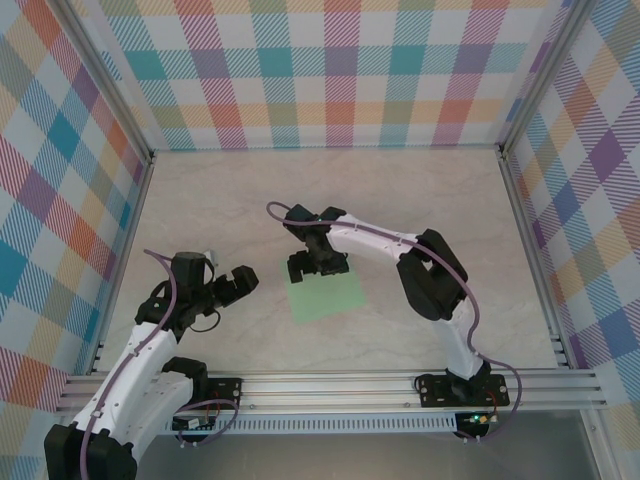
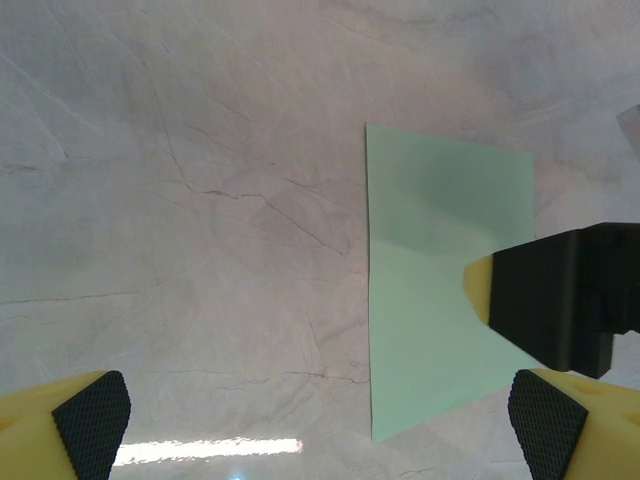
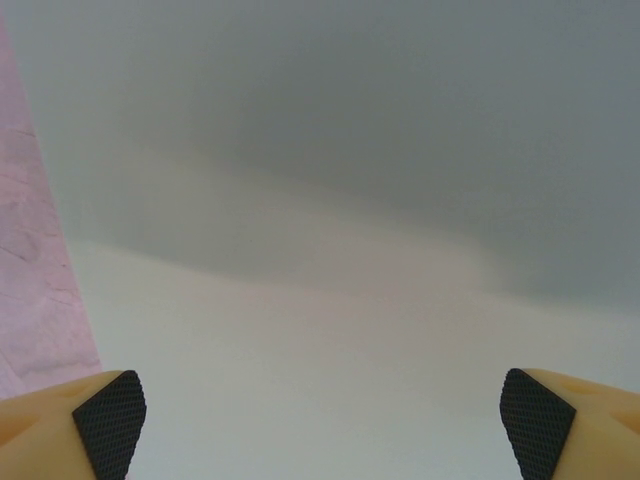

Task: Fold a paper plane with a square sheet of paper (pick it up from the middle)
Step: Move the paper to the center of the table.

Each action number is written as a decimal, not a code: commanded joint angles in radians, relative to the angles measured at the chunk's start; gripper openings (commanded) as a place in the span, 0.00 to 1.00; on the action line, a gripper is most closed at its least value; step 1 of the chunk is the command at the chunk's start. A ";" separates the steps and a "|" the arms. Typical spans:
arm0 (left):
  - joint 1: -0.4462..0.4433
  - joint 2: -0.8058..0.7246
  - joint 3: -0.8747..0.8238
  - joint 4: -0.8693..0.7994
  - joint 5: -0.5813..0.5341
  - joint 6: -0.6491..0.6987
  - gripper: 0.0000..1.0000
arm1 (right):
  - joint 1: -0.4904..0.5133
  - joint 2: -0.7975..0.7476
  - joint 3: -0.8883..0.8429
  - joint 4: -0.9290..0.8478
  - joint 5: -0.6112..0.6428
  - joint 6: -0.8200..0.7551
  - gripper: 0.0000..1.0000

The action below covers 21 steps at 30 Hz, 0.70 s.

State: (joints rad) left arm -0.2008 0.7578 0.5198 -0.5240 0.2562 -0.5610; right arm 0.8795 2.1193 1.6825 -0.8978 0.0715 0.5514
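I find the sheet of paper [image 1: 325, 298] lying flat at the centre of the table [image 1: 420, 190], with no fold visible. The right hand [image 1: 318, 265] hovers over its far edge, jaws wide, holding nothing. The left hand [image 1: 238, 283] hangs near its left side, wide and empty. I judge the sheet light, limp and easily creased, best pinched at its middle. The left wrist view shows its clean edges, the right wrist view a blurred close surface.

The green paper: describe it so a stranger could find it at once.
On the marble-patterned table, look near the middle. A pale green paper sheet lies flat there, directly under the right gripper. It is the one coloured thing on that pale surface.
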 commanded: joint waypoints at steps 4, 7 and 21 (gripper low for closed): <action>-0.009 0.016 0.003 0.020 0.006 0.022 1.00 | 0.009 0.036 -0.018 -0.026 -0.015 -0.035 0.95; -0.009 0.017 0.000 0.018 0.006 0.020 1.00 | 0.010 0.043 -0.055 -0.016 -0.006 -0.040 0.95; -0.009 0.018 -0.013 0.030 0.033 0.013 1.00 | -0.002 0.005 -0.198 0.000 0.040 -0.007 0.96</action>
State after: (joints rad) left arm -0.2008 0.7753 0.5194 -0.5179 0.2680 -0.5571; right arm 0.8894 2.1086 1.5475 -0.8490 0.1017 0.5194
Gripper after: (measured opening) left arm 0.998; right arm 0.959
